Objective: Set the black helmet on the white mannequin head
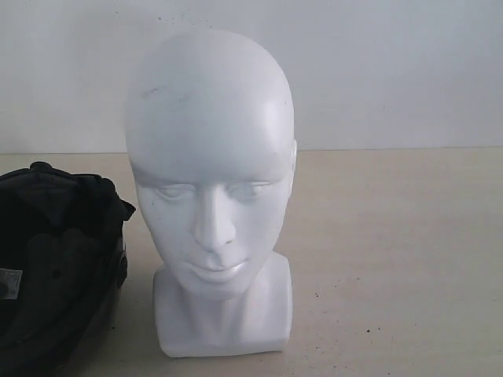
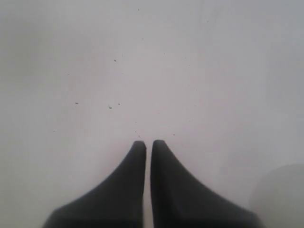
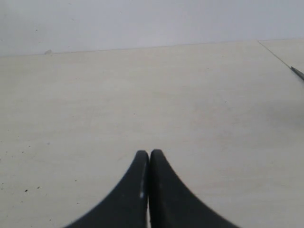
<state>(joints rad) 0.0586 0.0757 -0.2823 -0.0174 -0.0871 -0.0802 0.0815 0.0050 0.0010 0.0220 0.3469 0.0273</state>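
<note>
Exterior view. The white mannequin head [image 1: 211, 188] stands upright a little left of centre on a pale beige table [image 1: 393, 259], its face turned to the camera. Its squarish base [image 1: 224, 322] sits flat on the tabletop. The crown is bare.

The black helmet [image 1: 59, 259] lies on the table at the left edge, partly cut off by the frame. Its opening is turned toward the camera, so the dark padded lining [image 1: 55, 236] shows. It sits just beside the head's base, and a narrow strip of table shows between them. A plain white wall [image 1: 393, 71] stands behind. No arm or gripper is in sight here.

Left wrist view. The left gripper [image 2: 148, 142] hangs over a pale, lightly speckled surface. Its two dark fingers are drawn together with only a thin slit between the tips, and nothing is in it. A faint pale rounded shape [image 2: 280, 194] shows in one corner, the top of the white head. The helmet is not in this view.

Right wrist view. The right gripper [image 3: 149, 153] is over bare beige tabletop, with the wall beyond. Its fingertips are pressed against each other and hold nothing. A thin dark line [image 3: 298, 72] crosses the table near the frame edge. I cannot tell what it is.
</note>
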